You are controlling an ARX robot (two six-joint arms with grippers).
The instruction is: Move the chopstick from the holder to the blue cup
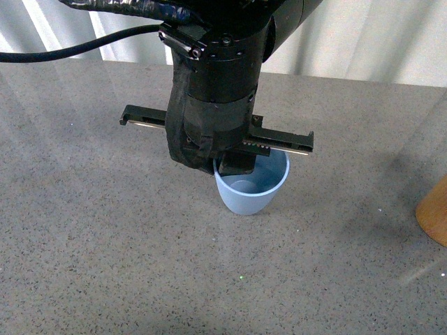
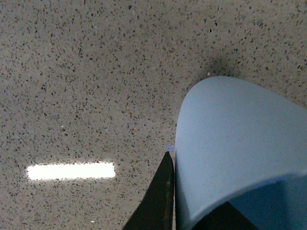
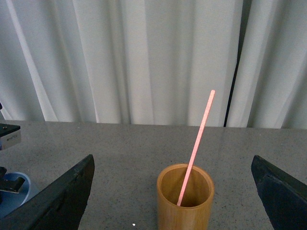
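The light-blue cup [image 1: 253,192] stands upright on the grey speckled table. My left gripper [image 1: 234,166] comes down on it from above and is shut on its rim, one finger [image 2: 160,194] outside the wall and one inside. The cup fills the lower right of the left wrist view [image 2: 230,153]. One pinkish-red chopstick [image 3: 196,143] leans in the round bamboo holder [image 3: 185,203]. My right gripper [image 3: 172,163] is open and empty, its fingers [image 3: 67,191] wide on either side of the holder, short of it. The cup's edge shows in the right wrist view [image 3: 17,194].
The holder shows as an orange-brown shape at the right edge of the front view [image 1: 434,209], apart from the cup. White curtains [image 3: 144,57] hang behind the table's far edge. A black cable [image 1: 77,47] runs off the left arm.
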